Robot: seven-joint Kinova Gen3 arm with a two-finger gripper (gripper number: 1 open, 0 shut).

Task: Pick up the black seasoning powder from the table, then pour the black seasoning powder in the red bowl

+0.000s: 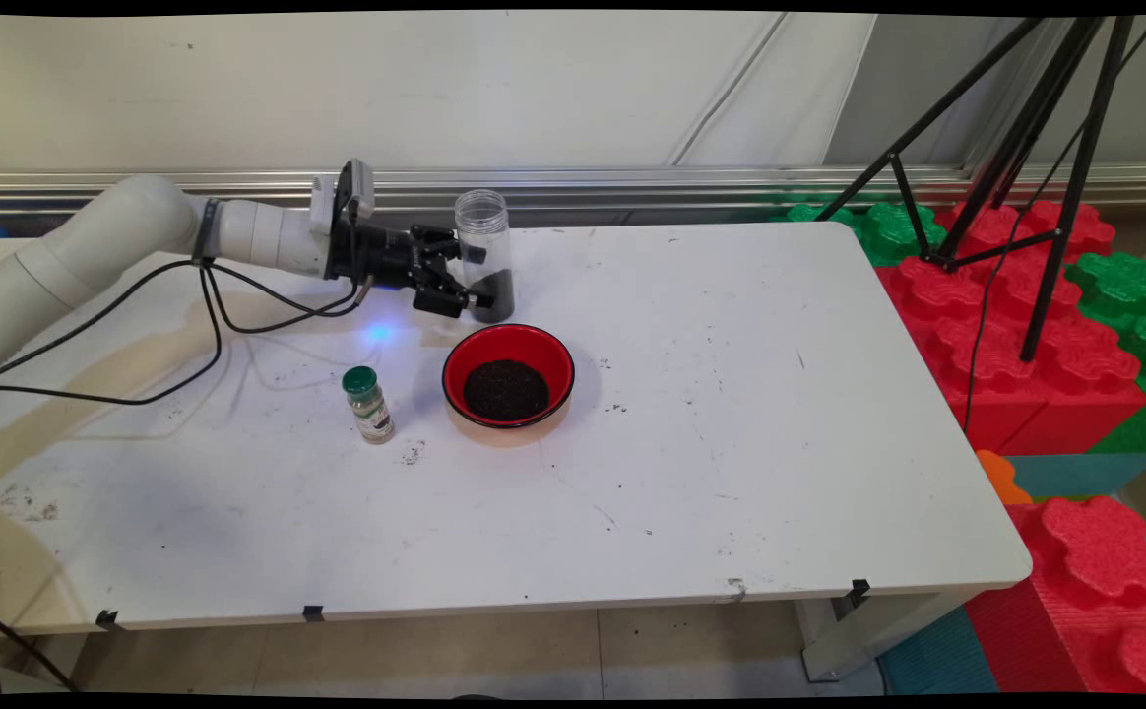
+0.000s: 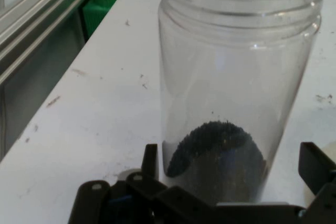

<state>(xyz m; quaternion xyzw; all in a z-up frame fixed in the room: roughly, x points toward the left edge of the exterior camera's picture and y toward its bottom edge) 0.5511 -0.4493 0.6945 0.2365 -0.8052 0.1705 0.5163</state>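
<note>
End effector [image 1: 475, 281], black, two-finger, held horizontal low over the white counter [image 1: 731, 443], reaching in from the left. Fingers spread apart, one on each side of the base of a clear, lidless plastic jar [image 1: 485, 254]; hand view shows a gap between each fingertip and the jar wall [image 2: 231, 103], so no clamping seen. Jar stands upright near the counter's far edge, with a small heap of dark granules at its bottom.

Just in front of the jar: round bowl, red inside with black rim [image 1: 508, 375], holding a mound of the same dark granular material. Bowl and jar near each other; contact cannot be judged.

Left of the bowl, apart from it: small upright spice bottle with green cap [image 1: 367, 404].

Scattered dark specks on the counter around bowl and bottle.
</note>
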